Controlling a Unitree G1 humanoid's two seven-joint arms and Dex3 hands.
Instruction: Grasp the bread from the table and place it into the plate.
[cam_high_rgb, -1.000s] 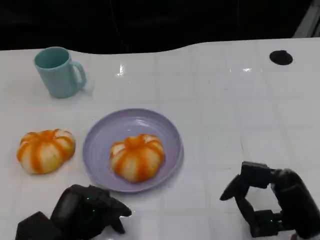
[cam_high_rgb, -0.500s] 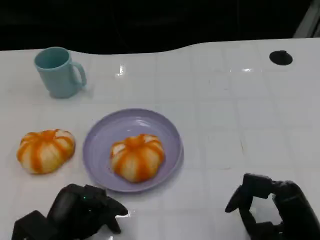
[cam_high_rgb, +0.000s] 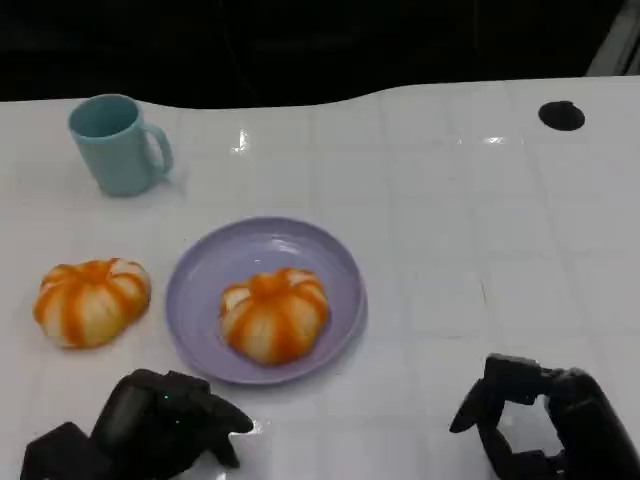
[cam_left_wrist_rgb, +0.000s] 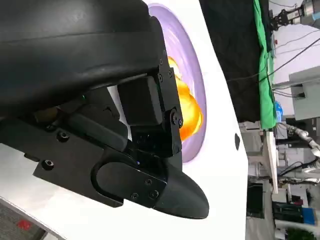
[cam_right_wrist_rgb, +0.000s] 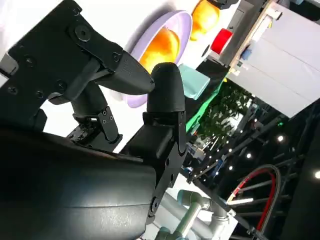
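One round orange-and-white striped bread bun (cam_high_rgb: 274, 314) sits inside the shallow lilac plate (cam_high_rgb: 340, 262) on the white table (cam_high_rgb: 470, 230). A second striped bun (cam_high_rgb: 91, 301) lies on the table just beside the plate's left rim, not touching it. A pale teal mug (cam_high_rgb: 117, 143) stands well behind. The left hand (cam_high_rgb: 165, 425) hovers near the plate's front edge, fingers curled in, holding nothing. The right hand (cam_high_rgb: 530, 425) is well off to the right, fingers closed, empty.
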